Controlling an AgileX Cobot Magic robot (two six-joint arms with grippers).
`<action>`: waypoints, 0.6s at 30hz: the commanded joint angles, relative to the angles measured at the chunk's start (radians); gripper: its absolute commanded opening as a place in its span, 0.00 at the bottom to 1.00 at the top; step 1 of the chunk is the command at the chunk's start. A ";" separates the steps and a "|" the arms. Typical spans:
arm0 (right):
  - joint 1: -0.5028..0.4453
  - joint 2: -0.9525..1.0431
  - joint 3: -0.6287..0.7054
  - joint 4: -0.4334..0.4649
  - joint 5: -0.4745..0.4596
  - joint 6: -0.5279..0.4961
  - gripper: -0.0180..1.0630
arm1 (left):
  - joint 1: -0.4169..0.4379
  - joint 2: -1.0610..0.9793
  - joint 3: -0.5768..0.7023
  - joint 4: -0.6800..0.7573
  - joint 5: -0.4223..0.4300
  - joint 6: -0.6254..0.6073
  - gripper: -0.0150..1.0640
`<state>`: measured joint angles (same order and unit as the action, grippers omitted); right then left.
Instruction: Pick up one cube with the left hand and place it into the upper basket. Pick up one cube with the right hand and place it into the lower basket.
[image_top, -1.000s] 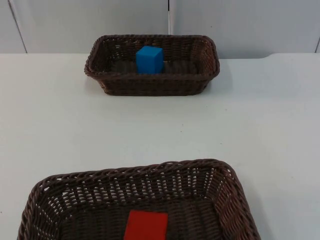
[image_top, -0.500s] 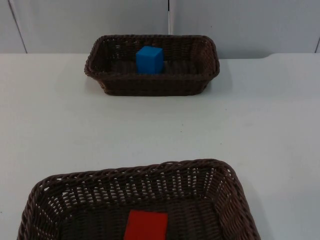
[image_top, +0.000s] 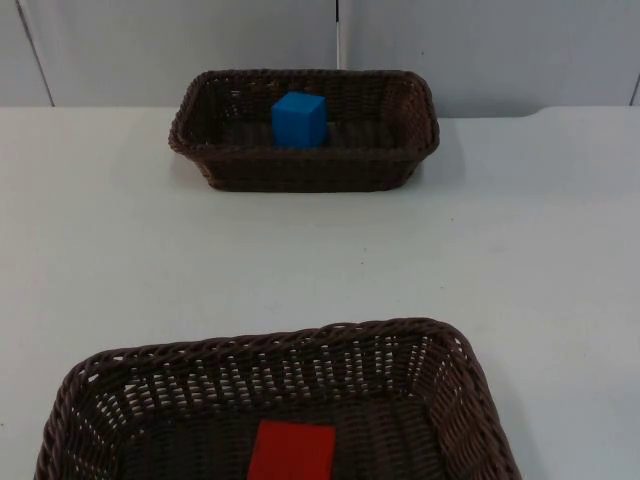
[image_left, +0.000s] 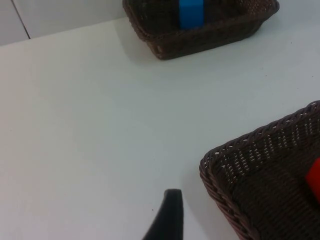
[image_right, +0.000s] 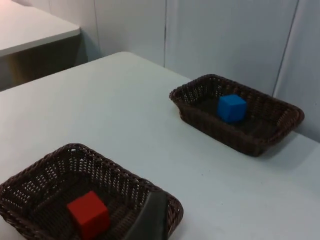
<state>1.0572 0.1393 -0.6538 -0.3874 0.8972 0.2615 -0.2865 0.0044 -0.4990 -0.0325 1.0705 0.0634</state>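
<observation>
The red cube (image_top: 291, 451) is cut off by the frame edge in the top view, as is the near side of the lower basket (image_top: 455, 370); in the right wrist view it is seen whole, resting on the floor of that basket. The blue cube (image_top: 299, 119) sits upright in the upper basket (image_top: 300, 170), its base hidden behind the front wall. Of the left gripper (image_left: 165, 220) one dark fingertip is seen, above bare table (image_top: 300, 250) just beside the lower basket's corner; whether its fingers are open or closed cannot be told. Of the right gripper (image_right: 148, 220) one fingertip is seen over the lower basket's rim; its finger state cannot be told either. A wide strip of bare table lies between the two baskets, well apart. The upper basket stands close to the grey partition wall (image_top: 200, 45) at the table's far edge. Nothing is seen changed from the earlier top views: cubes and baskets lie as before.
</observation>
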 joint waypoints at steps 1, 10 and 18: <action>0.000 -0.037 0.001 0.027 0.034 -0.017 0.78 | -0.002 -0.004 0.004 -0.006 0.004 0.004 0.74; 0.000 -0.139 0.001 0.175 0.131 -0.131 0.78 | -0.002 -0.004 0.004 -0.006 0.004 0.004 0.74; 0.000 -0.139 0.029 0.289 0.176 -0.209 0.78 | -0.002 -0.004 0.004 -0.006 0.004 0.002 0.99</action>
<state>1.0572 0.0025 -0.6287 -0.1132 1.0693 0.0692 -0.2865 0.0044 -0.4990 -0.0325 1.0705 0.0634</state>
